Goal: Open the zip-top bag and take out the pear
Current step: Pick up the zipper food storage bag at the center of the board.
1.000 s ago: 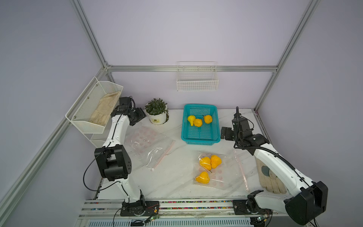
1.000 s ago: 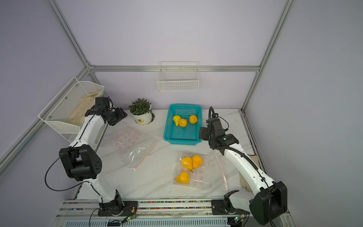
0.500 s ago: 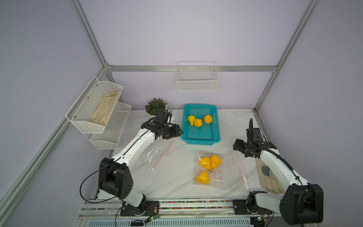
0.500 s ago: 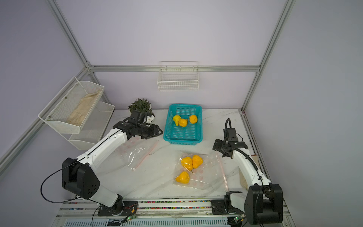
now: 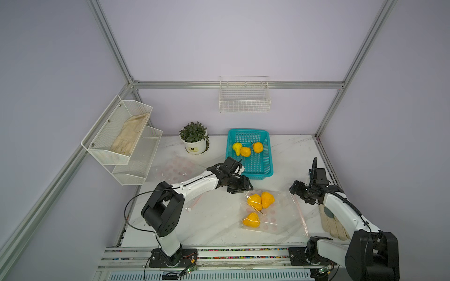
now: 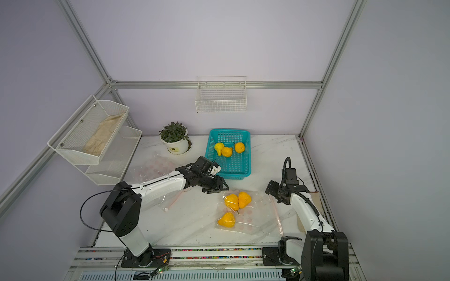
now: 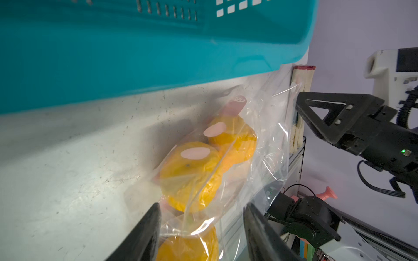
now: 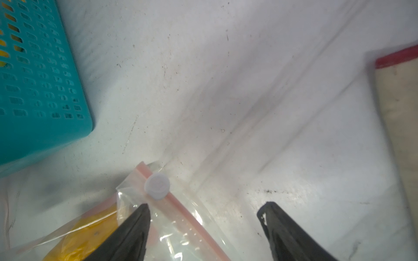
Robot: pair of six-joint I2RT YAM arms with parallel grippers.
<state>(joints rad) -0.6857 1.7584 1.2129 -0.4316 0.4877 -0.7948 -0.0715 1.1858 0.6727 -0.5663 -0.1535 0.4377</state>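
The clear zip-top bag [image 5: 280, 219] [image 6: 258, 216] lies flat on the marble table with three yellow pears inside: two side by side [image 5: 254, 202] [image 5: 267, 199] and one nearer the front [image 5: 251, 219]. My left gripper [image 5: 243, 189] [image 6: 219, 189] [image 7: 202, 210] is open at the bag's basket-side edge, and the bag's film and a pear [image 7: 192, 176] show between its fingers. My right gripper [image 5: 299, 194] [image 6: 274, 194] [image 8: 207, 206] is open over the bag's pink zip strip. The white slider [image 8: 157, 185] sits just ahead of its fingertips.
A teal basket [image 5: 258, 174] with three yellow fruits stands just behind the left gripper. A second, flat bag [image 5: 177, 167] lies at the left, with a potted plant [image 5: 194, 138] behind it. A beige glove [image 5: 333, 226] lies under the right arm, and wire racks [image 5: 121, 141] hang on the left wall.
The left arm swung from the back-left rack across the table to the bag's basket-side edge. The right arm pulled back from the basket down to the bag's zip corner.
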